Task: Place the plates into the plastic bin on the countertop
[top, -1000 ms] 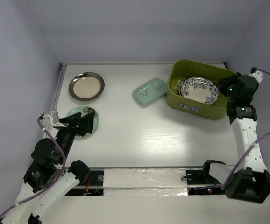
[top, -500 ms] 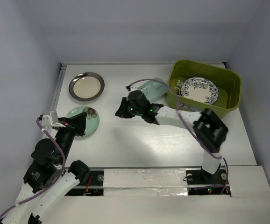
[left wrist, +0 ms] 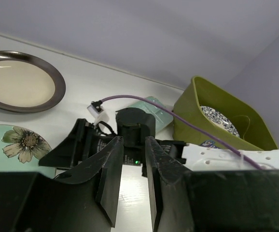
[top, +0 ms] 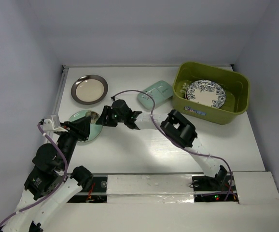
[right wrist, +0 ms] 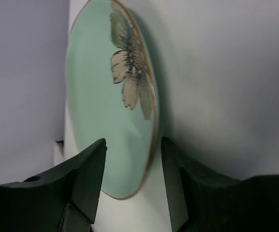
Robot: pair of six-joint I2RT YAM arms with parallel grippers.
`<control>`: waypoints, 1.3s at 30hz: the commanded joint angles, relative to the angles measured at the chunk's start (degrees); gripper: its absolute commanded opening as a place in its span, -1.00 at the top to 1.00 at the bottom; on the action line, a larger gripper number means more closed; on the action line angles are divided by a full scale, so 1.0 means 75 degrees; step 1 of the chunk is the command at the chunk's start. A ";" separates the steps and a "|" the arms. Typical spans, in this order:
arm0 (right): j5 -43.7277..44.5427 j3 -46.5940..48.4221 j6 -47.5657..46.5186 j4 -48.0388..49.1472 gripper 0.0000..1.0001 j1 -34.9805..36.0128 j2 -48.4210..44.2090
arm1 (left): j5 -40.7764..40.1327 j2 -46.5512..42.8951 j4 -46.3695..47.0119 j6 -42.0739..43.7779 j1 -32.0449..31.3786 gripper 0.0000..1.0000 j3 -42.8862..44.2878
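Now | olive-green plastic bin (top: 219,115) on white counter (top: 144,145): we cannot read its side label (top: 193,110); blue-floral white round plate (top: 205,92) inside | right hand (right wrist: 132,142) open, astride flower-printed mint round plate (right wrist: 105,96) rim, plain only from its wrist | left hand (left wrist: 133,142) slightly parted, empty

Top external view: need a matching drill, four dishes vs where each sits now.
Things:
1. metal-rimmed cream round plate
2. blue-floral white round plate
3. mint rectangular divided dish
4. mint round flower plate

Places:
A. inside the olive-green plastic bin
B. rim between the open jaws of the right pincer
C. far left, near the metal rail
D. just outside the bin, on its left in this view

Pairs: 1-C, 2-A, 3-D, 4-B
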 commanded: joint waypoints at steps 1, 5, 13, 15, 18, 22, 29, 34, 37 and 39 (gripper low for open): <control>-0.0382 0.0484 0.0683 0.0524 -0.10 0.0221 0.0520 | -0.0050 -0.0057 0.0225 0.0046 -0.0040 0.55 -0.0041; -0.0441 0.0264 0.1223 0.1180 0.54 0.0221 0.0744 | -0.0073 -0.0080 0.0249 0.0035 -0.0040 0.53 -0.0053; 0.0495 -0.1973 0.0851 0.1966 1.00 0.0221 -0.1303 | -0.0202 -0.0069 0.0202 0.0011 -0.0040 0.48 -0.0041; 0.0671 -0.2547 0.0616 0.2037 1.00 0.0221 -0.2510 | -0.0330 -0.0115 0.0155 -0.0012 -0.0040 0.45 -0.0029; 0.1140 -0.3544 0.0135 0.1838 1.00 0.0094 -0.4419 | -0.0425 -0.0268 0.0178 -0.0059 -0.0040 0.39 -0.0041; 0.1235 -0.4657 -0.0287 0.1476 1.00 -0.0819 -0.6751 | -0.0250 -0.0199 0.0261 -0.0012 -0.0040 0.37 -0.0076; 0.1189 -0.5726 -0.0956 -0.0340 1.00 -0.4075 -1.0257 | -0.0027 0.0165 0.0225 0.0023 -0.0040 0.32 -0.0053; 0.0719 -0.5434 -0.1633 -0.1523 1.00 -0.6361 -1.0940 | 0.0079 0.0294 0.0260 0.0023 -0.0040 0.31 -0.0065; 0.0370 -0.5456 -0.1835 -0.1842 1.00 -0.7627 -1.0835 | 0.0079 0.0329 0.0249 0.0011 0.0030 0.31 -0.0065; 0.0110 -0.5562 -0.1811 -0.1679 1.00 -0.8413 -1.0648 | 0.0067 0.0353 0.0249 0.0011 0.0030 0.31 -0.0065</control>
